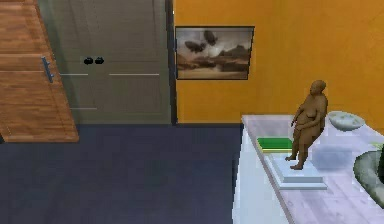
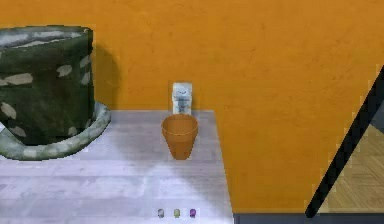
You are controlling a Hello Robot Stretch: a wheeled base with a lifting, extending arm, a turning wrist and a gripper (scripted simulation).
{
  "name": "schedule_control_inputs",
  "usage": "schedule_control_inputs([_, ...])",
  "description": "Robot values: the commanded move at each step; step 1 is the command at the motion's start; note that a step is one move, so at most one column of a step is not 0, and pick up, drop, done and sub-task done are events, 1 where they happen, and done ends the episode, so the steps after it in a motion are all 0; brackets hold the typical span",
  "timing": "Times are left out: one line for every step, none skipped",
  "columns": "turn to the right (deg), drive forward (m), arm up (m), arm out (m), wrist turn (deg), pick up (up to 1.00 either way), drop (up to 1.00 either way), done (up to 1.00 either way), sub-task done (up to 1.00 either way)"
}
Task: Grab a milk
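A small white carton with a bluish front, likely the milk (image 2: 182,98), stands upright at the back of a pale tabletop (image 2: 110,178), close to the orange wall. Directly in front of it sits a terracotta pot (image 2: 181,136), which hides the carton's lower part.
A big dark green mottled planter (image 2: 45,85) fills the table's left in the arm side view, and a dark slanted bar (image 2: 345,150) crosses the right. In the forward view, a brown statue (image 1: 309,125), green book (image 1: 276,146) and bowl (image 1: 345,121) stand on a white table (image 1: 262,175). Dark blue floor (image 1: 130,175) leads to grey doors (image 1: 110,60).
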Motion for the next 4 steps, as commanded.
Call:
schedule_control_inputs([0.0, 0.00, 0.50, 0.00, 0.0, 0.00, 0.00, 0.00, 0.00])
schedule_control_inputs([0.0, 0.00, 0.38, 0.00, 0.0, 0.00, 0.00, 0.00, 0.00])
schedule_control_inputs([0.0, 0.00, 0.00, 0.36, 0.0, 0.00, 0.00, 0.00, 0.00])
schedule_control_inputs([0.0, 0.00, 0.00, 0.00, 45.0, 0.00, 0.00, 0.00, 0.00])
